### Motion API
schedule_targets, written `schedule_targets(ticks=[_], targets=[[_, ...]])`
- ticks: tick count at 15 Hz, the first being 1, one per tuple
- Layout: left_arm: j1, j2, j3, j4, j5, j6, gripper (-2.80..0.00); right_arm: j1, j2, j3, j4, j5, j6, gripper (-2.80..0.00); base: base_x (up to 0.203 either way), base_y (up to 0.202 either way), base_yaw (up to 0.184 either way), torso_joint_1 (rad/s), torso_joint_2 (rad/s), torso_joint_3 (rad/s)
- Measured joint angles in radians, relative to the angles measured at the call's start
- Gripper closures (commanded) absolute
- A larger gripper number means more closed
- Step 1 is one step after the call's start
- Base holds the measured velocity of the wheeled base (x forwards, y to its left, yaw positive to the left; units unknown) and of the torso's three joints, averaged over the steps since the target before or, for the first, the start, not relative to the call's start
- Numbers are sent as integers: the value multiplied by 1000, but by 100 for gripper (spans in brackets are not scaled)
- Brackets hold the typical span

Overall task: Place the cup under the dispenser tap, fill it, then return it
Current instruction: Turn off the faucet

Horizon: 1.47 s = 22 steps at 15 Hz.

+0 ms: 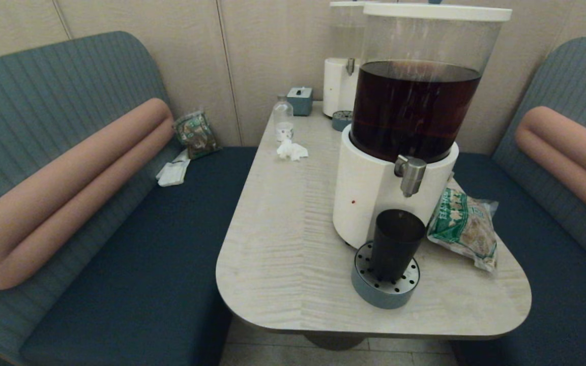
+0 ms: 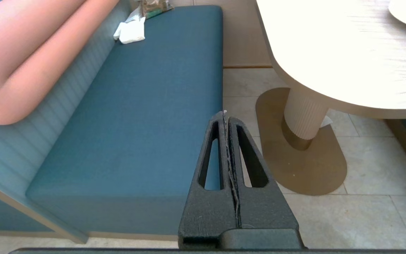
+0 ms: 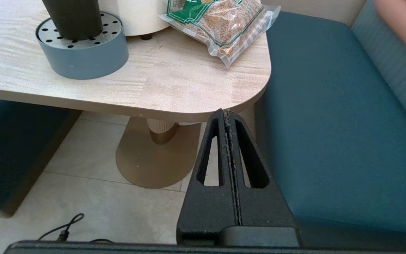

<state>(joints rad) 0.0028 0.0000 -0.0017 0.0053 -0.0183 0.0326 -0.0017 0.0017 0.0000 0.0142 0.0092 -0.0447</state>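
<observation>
booth seating flanks a pale table (image 1: 283,239) where the cup (image 1: 396,244) stands on the drip tray (image 1: 382,292) just below the dispenser tap (image 1: 410,174). both the left gripper (image 2: 227,116) and right gripper (image 3: 227,114) hang low off the table, fingers pressed together, holding nothing. filling seems the step in hand, so an arm must rise and work the tap.

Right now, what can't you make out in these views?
- Liquid level in the cup: head view, dark walls hide it.
- Cup rim and dispenser tap: right wrist view, cut off by the edge.
- Both end effectors, left and right: outside the head view, parked below the table.
</observation>
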Motion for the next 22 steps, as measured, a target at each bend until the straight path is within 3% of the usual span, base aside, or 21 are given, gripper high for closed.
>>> schedule_targets(ticks=[8,11,13,15,16,19,22], targets=[[0,0,-6,-24,-23,38,0,0,-1,0,1,0,-9,0,0,0,0,0,0,0],[0,20,-183,5,-112,-30,0,0,-2,0,1,0,-7,0,0,0,0,0,0,0],[-4,96,-337,32,-157,-108,0,0,-2,0,1,0,-8,0,0,0,0,0,0,0],[-19,228,-500,19,-216,-255,0,0,-2,0,1,0,-7,0,0,0,0,0,0,0],[-26,304,-582,-8,-263,-358,0,0,-2,0,1,0,-8,0,0,0,0,0,0,0],[-43,530,-743,-186,-486,-807,0,0,-3,0,1,0,-7,0,0,0,0,0,0,0],[-73,776,-688,-603,-693,-1244,0,0,-3,0,1,0,-8,0,0,0,0,0,0,0]])
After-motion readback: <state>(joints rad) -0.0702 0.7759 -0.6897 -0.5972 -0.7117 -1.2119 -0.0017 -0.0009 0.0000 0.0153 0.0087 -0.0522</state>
